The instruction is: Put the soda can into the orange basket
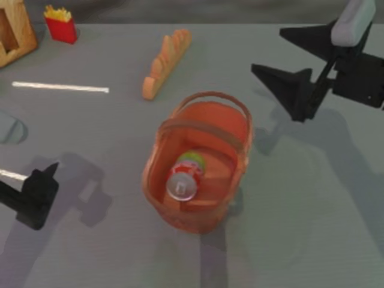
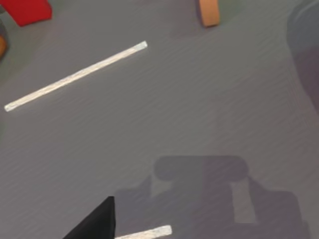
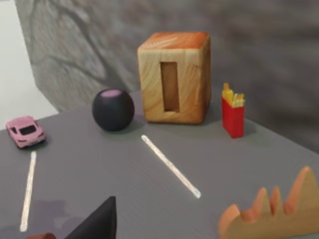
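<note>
The soda can (image 1: 183, 176), red on top and lime-green below with a silver top, lies tilted inside the orange basket (image 1: 157, 153) at the middle of the table, under its arched handle. My right gripper (image 1: 267, 51) hangs open and empty above the table, behind and to the right of the basket and apart from it. One of its dark fingers (image 3: 102, 221) shows in the right wrist view. My left gripper (image 1: 42, 192) is parked at the table's left edge, away from the basket, holding nothing. Only one of its fingers (image 2: 97, 224) shows in the left wrist view.
A ridged orange bread-like piece (image 1: 165, 63) lies behind the basket. A white strip (image 1: 60, 87) lies at back left. A red fries box (image 1: 61, 25) and a wooden block (image 1: 12, 33) stand at the back left corner. A dark ball (image 3: 113, 109) and a pink toy car (image 3: 25, 131) sit nearby.
</note>
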Robot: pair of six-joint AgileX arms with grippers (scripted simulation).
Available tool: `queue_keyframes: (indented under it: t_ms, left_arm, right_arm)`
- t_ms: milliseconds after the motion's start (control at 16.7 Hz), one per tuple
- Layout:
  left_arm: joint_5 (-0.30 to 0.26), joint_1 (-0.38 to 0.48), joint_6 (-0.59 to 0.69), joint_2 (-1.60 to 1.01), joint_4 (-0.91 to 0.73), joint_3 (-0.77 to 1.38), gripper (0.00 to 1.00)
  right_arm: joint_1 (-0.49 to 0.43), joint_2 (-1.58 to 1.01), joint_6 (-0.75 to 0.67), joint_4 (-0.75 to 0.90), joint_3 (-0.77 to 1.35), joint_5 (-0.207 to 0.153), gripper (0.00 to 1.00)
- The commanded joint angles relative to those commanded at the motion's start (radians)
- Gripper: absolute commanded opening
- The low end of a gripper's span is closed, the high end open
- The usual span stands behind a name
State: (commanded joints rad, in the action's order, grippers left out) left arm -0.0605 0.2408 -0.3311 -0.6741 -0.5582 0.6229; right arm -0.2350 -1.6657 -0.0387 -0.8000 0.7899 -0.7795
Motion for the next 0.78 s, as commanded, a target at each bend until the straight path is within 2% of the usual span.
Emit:
queue_keyframes:
  t_ms: [540, 780]
  left_arm:
    - [-0.021, 0.275, -0.448, -0.913, -0.661, 0.801, 1.00]
    - [0.000, 0.370, -0.631, -1.241, -0.855, 1.156, 1.00]
  right_arm:
    - [0.131, 0.892, 0.022, 0.418, -0.431, 0.429, 1.00]
    - [0.177, 1.256, 0.030, 0.590, -0.596, 0.593, 1.00]
